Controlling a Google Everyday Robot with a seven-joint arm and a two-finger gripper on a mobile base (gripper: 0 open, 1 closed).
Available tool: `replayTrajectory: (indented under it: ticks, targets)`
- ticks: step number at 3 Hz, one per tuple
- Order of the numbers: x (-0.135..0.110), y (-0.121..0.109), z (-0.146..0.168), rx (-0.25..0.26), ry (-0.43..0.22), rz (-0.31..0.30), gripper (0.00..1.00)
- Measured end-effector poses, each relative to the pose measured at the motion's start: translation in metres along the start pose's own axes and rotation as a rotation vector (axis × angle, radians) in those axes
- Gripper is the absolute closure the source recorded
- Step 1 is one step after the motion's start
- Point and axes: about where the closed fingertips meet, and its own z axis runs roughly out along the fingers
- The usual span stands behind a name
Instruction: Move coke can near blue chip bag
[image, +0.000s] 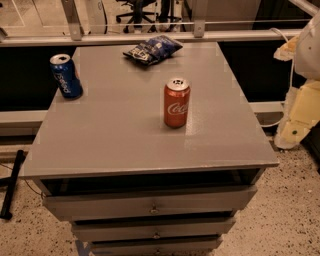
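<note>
Approach step: coke can (177, 102) not yet grasped, well apart from blue chip bag (152, 49).
The can stands upright near the middle of the counter (115, 140); the bag lies at its 11 o'clock by the far edge. The gripper (300, 112) hangs off the counter at the can's 3 o'clock; I cannot tell whether it is open or closed. The next move likely calls for reaching in level with the can.

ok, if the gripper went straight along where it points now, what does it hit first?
Probably the floor. The gripper hangs at the picture's right edge, beside the table, seemingly pointing down, well right of the coke can. Depth is unclear, so the table's edge is possible.
</note>
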Motion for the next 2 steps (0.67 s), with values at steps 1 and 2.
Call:
replayTrajectory:
  ticks: [1,2]
  targets:
    - [0.0000,0.0000,0.0000,0.000,0.000,0.000,0.00]
    - [-0.0027,0.0001,0.0013,0.009,-0.020,-0.004,0.00]
